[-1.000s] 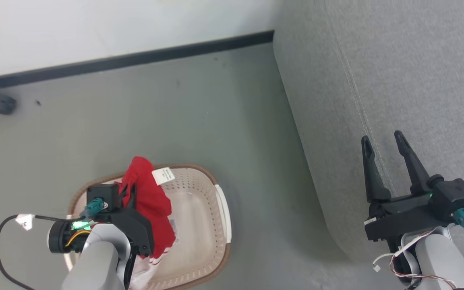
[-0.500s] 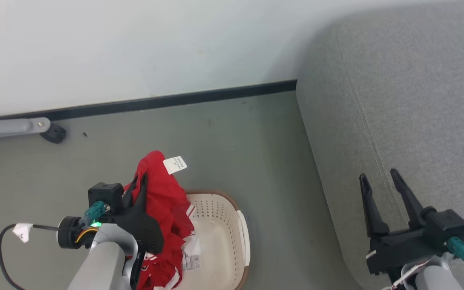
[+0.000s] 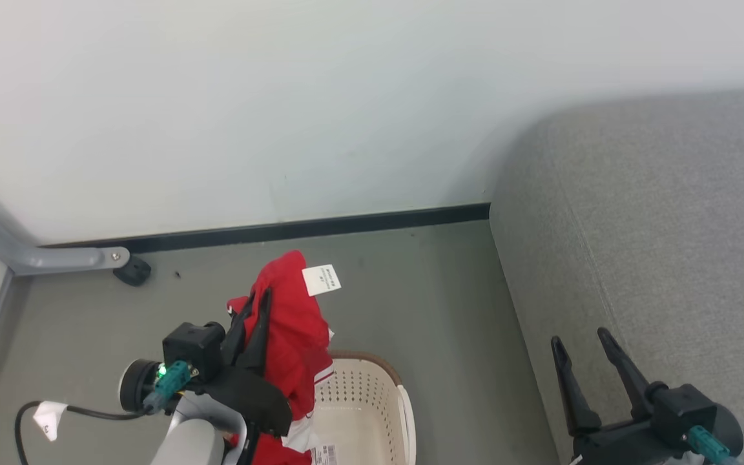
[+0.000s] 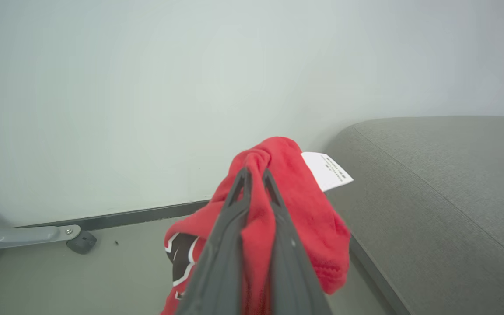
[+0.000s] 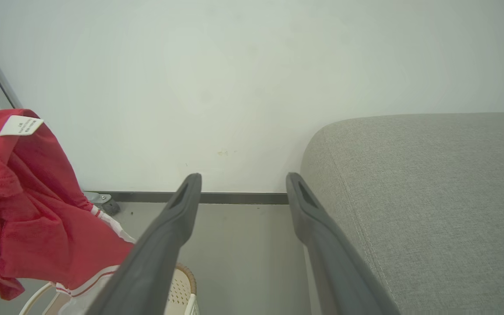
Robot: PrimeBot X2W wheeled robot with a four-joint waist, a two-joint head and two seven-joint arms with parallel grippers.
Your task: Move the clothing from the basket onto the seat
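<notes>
One piece of red clothing [image 3: 291, 323] is clamped in the closed left gripper [image 3: 259, 296] and is now raised above the basket [image 3: 359, 394], where a second ago it was bunched low over the rim. Its white label [image 3: 321, 280] is seen at the top; its lower end runs out of view, so full clearance cannot be told. The head view has also tilted up toward the wall [image 3: 346, 97]. The right gripper [image 3: 579, 336] is held apart and empty at the edge of the seat [image 3: 669, 226]. The lift is judged nearly done; the carry to the seat remains.
</notes>
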